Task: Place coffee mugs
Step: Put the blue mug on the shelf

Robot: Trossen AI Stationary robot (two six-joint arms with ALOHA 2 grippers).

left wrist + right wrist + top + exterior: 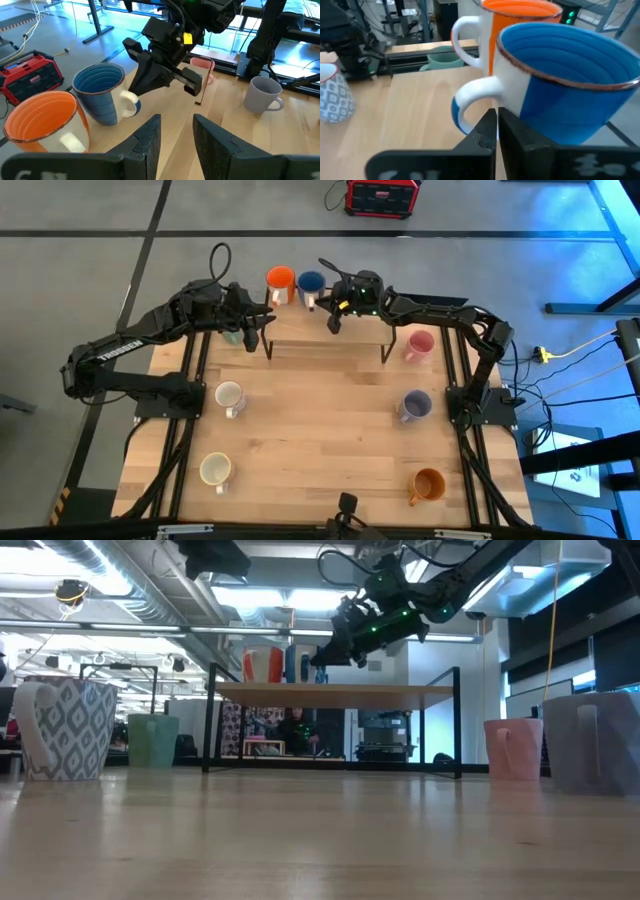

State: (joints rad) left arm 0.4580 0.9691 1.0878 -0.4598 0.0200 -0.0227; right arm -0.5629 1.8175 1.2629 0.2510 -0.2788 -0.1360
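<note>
right gripper point(496, 131) fingers closed together, empty, just beside blue mug point(570, 85) | blue and orange mug point(279, 280) on shelf point(330, 340), top centre | left gripper point(175, 142) slightly parted, empty | risk: nudging blue mug off edge

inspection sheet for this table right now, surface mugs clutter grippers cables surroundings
surface: bare wooden table with a raised shelf at the far edge
job's things: orange mug and blue mug on the shelf; green mug, pink mug, lavender mug, amber mug and two white mugs on the table
clutter: nothing seen
grippers: left gripper open near the shelf; right gripper shut beside the blue mug
cables: yellow cable on the floor
surroundings: red box on the floor
</note>
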